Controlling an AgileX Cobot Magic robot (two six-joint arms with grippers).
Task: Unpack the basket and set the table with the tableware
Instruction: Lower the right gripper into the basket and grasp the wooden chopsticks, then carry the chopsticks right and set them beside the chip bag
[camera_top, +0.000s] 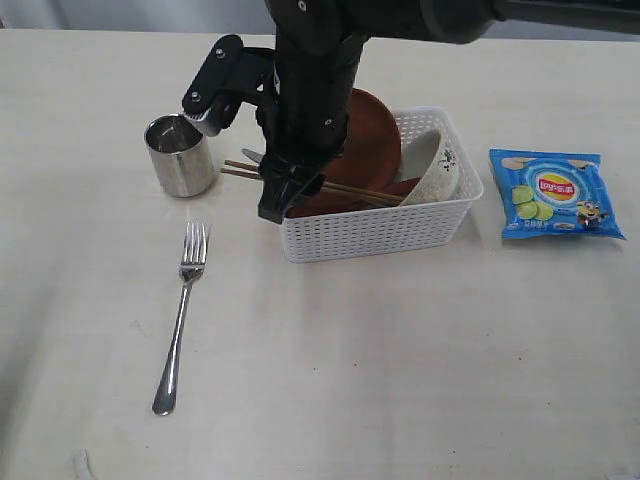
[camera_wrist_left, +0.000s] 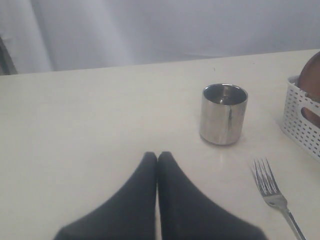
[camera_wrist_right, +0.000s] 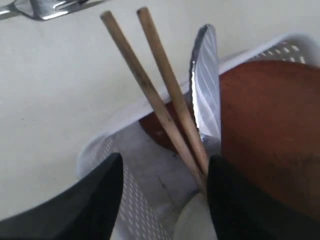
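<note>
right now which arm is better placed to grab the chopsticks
Right. The right gripper hangs open over the basket, chopsticks just inside its jaws; the left gripper is shut over bare table, short of the cup.

The arm (camera_top: 310, 80) hides part of the plate (camera_top: 378, 125); the fork (camera_wrist_left: 272, 196) handle runs off the left wrist view.

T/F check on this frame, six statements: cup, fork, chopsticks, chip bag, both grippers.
1. The steel cup stands upright on the table. True.
2. The fork lies in the basket. False: it lies on the table, outside the basket.
3. The chopsticks stick out over the basket's rim. True.
4. The left gripper is open. False: its fingers are shut together, holding nothing.
5. The chip bag is in the basket. False: it lies on the table beside it.
6. The right gripper is open above the basket. True.
</note>
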